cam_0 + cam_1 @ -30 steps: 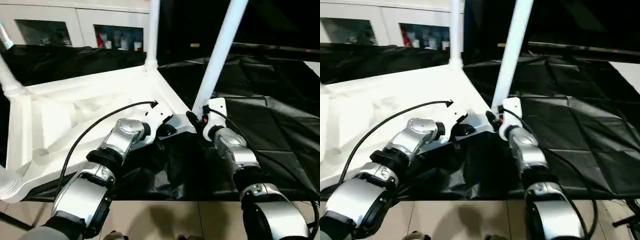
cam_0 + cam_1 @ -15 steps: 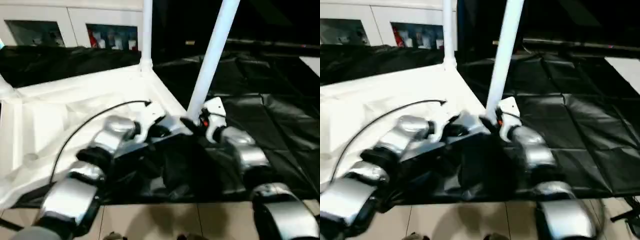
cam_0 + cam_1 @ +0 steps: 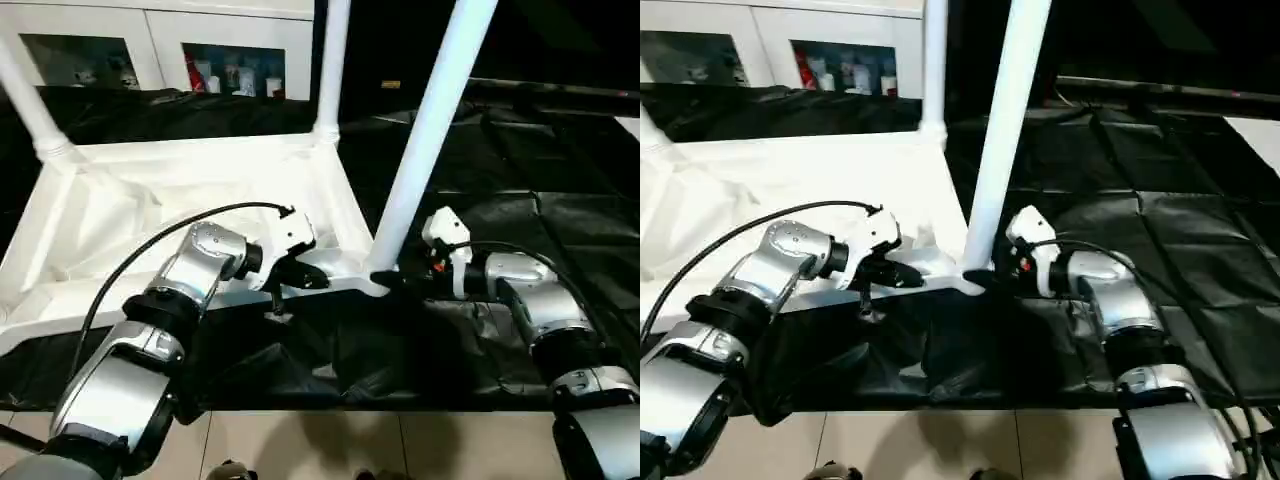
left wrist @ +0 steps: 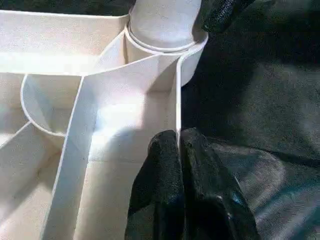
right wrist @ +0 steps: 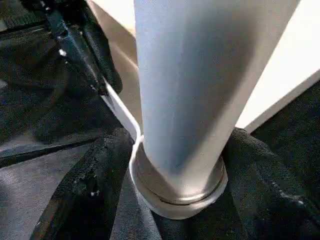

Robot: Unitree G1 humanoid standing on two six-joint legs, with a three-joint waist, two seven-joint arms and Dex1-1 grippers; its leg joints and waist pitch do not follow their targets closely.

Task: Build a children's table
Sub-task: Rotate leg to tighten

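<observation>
The children's table (image 3: 190, 190) lies upside down on the black sheet (image 3: 560, 210) in front of you, ribbed underside up, with white tube legs standing from its corner sockets; the near leg (image 3: 425, 140) rises from the near right corner socket (image 4: 165, 47), another leg (image 3: 328, 70) from the far corner, and a third leg (image 3: 30, 100) at the left. Your left gripper (image 4: 179, 150) is closed, its two black fingers pinched on the thin wall of the near rim (image 3: 330, 285) just beside that socket. Your right gripper (image 5: 175, 165) stands partly open, one finger (image 5: 85, 185) on each side of the near leg's base where it meets the socket collar; whether the pads press the tube cannot be told. Judge the table as light, hollow plastic: the top is stiffened by its ribs, but the single rim wall is thin and will likely flex if you pull hard on it. The tubes look smooth and glossy, so expect them to slip in a loose grasp, and their length gives leverage that could twist a socket. Take hold low on a leg, close to the collar, or on the rim near a corner where ribs meet, not mid-span.
</observation>
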